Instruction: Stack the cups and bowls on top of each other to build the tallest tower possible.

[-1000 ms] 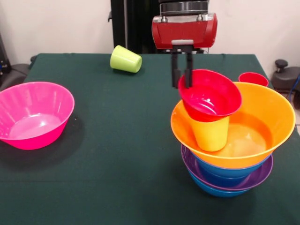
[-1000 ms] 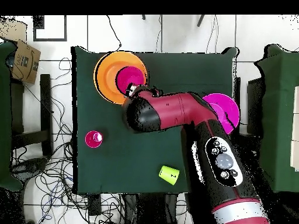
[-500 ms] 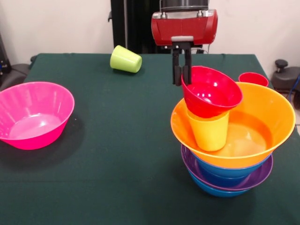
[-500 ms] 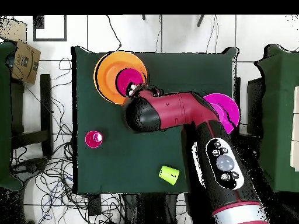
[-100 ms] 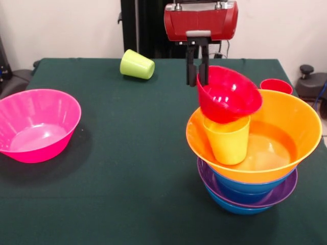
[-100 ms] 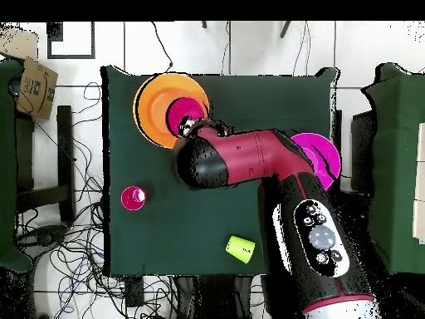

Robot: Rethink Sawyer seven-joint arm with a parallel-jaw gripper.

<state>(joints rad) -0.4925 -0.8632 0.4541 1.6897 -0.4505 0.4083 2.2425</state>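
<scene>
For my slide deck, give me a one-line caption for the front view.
Gripper holds a tilted red bowl by its rim over the yellow cup in the stacked orange bowl.

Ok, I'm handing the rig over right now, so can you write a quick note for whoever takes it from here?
Hand: shut on the red bowl's rim; the bowl hangs tilted just above the yellow cup.
Tower: blue and purple bowls at the bottom, orange bowl above, yellow cup inside it.
Left: pink bowl upright on the table, green cup on its side, red cup behind the tower.
</scene>
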